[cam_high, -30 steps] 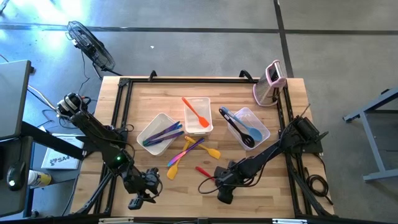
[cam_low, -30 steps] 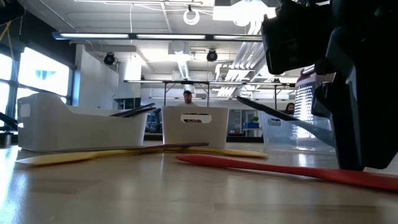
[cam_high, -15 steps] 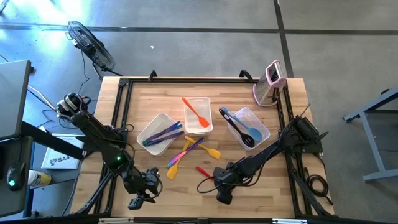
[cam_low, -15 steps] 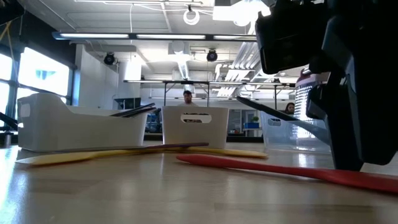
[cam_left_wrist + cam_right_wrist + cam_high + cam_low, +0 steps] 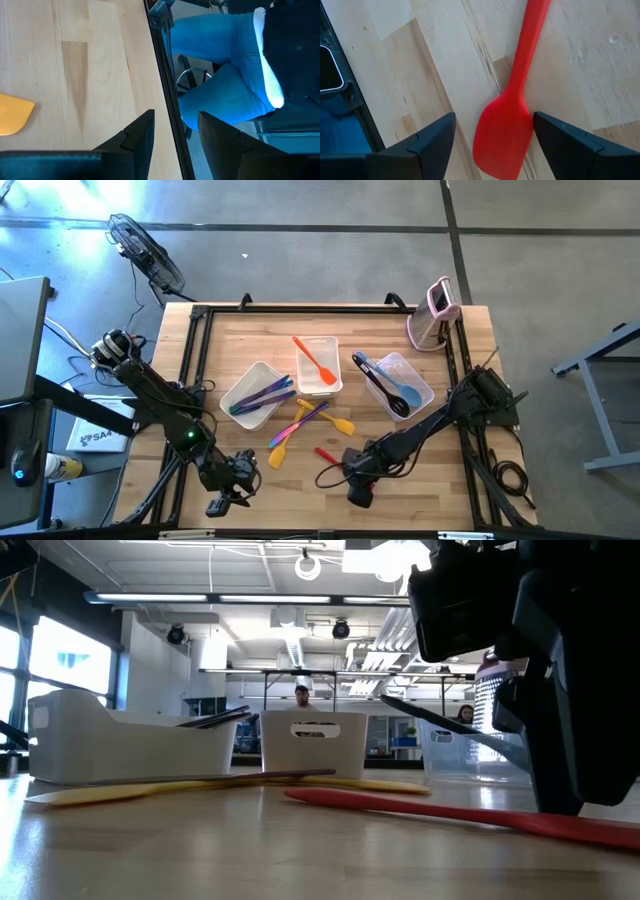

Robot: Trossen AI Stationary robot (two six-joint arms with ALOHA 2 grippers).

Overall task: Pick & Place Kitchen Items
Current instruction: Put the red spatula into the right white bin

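Observation:
A red spatula (image 5: 506,127) lies flat on the table near its front edge; it also shows in the high view (image 5: 327,453) and the low view (image 5: 420,808). My right gripper (image 5: 495,145) is open low over the spatula's blade, one finger on each side; I cannot tell whether a finger touches the blade. In the high view it is at front centre (image 5: 352,473). My left gripper (image 5: 176,137) is open and empty at the front left (image 5: 228,485), over the table's near edge. Several yellow, orange and purple utensils (image 5: 305,422) lie loose mid-table.
Two white tubs and a clear one stand in a row: the left (image 5: 240,385) holds purple and blue utensils, the middle (image 5: 330,345) an orange spatula, the right (image 5: 420,380) black and blue ones. A pink-and-white gadget (image 5: 437,315) stands at the back right. A person in jeans (image 5: 235,75) is beyond the near edge.
My right gripper has come down a little over the red spatula, staying open. The spatula has not moved.

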